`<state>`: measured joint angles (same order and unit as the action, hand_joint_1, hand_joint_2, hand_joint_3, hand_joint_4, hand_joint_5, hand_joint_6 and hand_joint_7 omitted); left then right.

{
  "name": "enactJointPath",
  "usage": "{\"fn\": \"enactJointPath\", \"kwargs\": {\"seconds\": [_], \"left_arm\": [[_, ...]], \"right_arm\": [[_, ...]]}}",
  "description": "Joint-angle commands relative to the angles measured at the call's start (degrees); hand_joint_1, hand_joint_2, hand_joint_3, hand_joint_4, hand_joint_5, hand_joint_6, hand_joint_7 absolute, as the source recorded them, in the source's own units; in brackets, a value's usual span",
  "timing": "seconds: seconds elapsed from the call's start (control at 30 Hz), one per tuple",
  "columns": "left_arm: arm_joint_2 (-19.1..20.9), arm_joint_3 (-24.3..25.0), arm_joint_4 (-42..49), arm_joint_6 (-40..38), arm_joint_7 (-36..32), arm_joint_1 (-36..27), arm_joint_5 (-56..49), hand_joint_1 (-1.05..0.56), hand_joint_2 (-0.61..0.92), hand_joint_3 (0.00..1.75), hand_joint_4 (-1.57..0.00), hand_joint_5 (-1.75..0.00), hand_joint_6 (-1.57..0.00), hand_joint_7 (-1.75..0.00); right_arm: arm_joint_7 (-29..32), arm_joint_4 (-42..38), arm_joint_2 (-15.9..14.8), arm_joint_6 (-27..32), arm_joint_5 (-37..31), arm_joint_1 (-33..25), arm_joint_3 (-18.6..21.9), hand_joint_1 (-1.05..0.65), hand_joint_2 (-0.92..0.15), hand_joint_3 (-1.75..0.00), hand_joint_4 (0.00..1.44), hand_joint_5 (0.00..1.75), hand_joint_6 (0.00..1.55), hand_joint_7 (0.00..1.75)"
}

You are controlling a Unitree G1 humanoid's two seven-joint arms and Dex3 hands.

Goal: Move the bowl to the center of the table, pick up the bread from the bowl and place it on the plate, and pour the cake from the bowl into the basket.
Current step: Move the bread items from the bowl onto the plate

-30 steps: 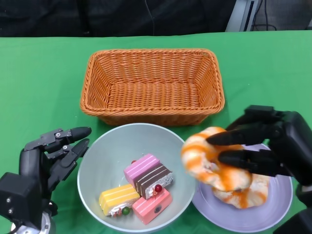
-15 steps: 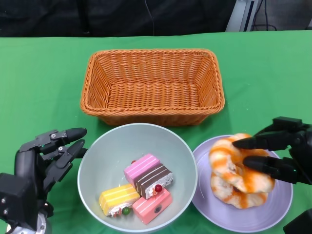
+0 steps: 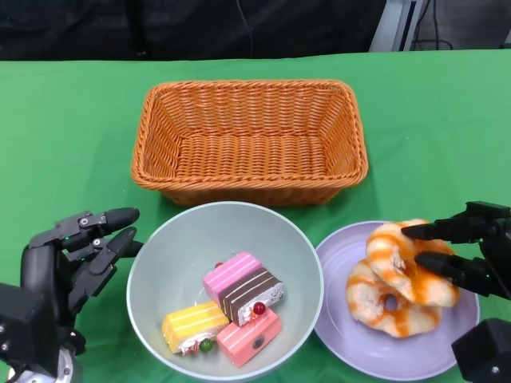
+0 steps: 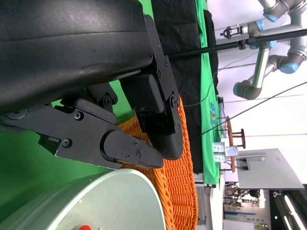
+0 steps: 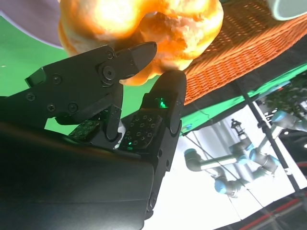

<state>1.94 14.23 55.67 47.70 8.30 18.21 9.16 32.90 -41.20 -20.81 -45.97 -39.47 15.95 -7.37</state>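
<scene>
A grey bowl [image 3: 152,255] sits at the front centre with several small cakes [image 3: 239,299] in it. To its right a purple plate [image 3: 375,351] carries an orange-glazed bread ring [image 3: 371,307]. A second bread ring [image 3: 403,259] lies tilted on top of it, and my right hand [image 3: 467,251] pinches its right side. In the right wrist view the fingertips [image 5: 165,88] press against that bread [image 5: 144,19]. My left hand [image 3: 72,255] hovers with fingers closed just left of the bowl's rim, holding nothing. An orange wicker basket [image 3: 249,140] stands behind the bowl, with nothing in it.
Green cloth covers the table [image 3: 64,144]. The basket's front wall stands close behind the bowl. In the left wrist view the bowl's rim [image 4: 96,206] and the basket [image 4: 177,191] lie just beyond my fingers [image 4: 124,148].
My right hand has carried the bread rightward and down, from above the bowl's right edge onto the plate, over the other bread ring. My left hand has barely shifted.
</scene>
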Motion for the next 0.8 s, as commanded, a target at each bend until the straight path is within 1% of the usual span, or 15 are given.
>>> {"fn": "enactJointPath", "kwargs": {"seconds": [0.03, 0.3, 0.5, 0.7, 0.8], "left_arm": [[1.09, 0.26, -0.86, 0.22, 0.45, -0.57, 0.32, -0.35, 0.92, 0.06, -1.01, -0.75, -1.21, -0.18], [0.95, 0.05, -1.53, 0.61, -0.58, -1.04, -0.56, -0.35, 0.92, 0.07, -1.03, -0.74, -1.22, -0.18], [0.86, 0.12, -1.7, 0.23, -0.94, -1.18, -0.66, -0.35, 0.92, 0.07, -1.04, -0.72, -1.23, -0.17], [1.14, 0.03, -1.49, -0.4, -0.06, -0.96, -0.41, -0.35, 0.92, 0.07, -1.03, -0.71, -1.22, -0.16], [1.42, -0.16, -0.89, -0.02, -0.1, -0.65, -0.89, -0.36, 0.92, 0.08, -1.03, -0.71, -1.22, -0.15]], "right_arm": [[2.76, -4.62, -1.07, -0.47, -0.32, 2.03, -1.36, -0.13, -0.79, 0.0, 0.92, 0.79, 1.15, 0.0], [6.16, -13.5, -0.21, -1.76, 0.43, 5.73, -4.67, -0.14, -0.8, 0.0, 0.93, 0.76, 1.15, 0.0], [7.02, -15.05, -0.06, -2.96, 1.21, 6.32, -6.39, -0.15, -0.81, 0.0, 0.91, 0.76, 1.15, 0.0], [7.77, -15.19, -0.74, -4.06, 0.83, 6.83, -8.4, -0.27, -0.83, 0.0, 0.78, 0.85, 1.05, 0.0], [6.9, -14.8, -1.0, -4.61, 1.4, 6.63, -8.82, -0.32, -0.83, 0.0, 0.73, 0.8, 1.02, 0.0]]}}
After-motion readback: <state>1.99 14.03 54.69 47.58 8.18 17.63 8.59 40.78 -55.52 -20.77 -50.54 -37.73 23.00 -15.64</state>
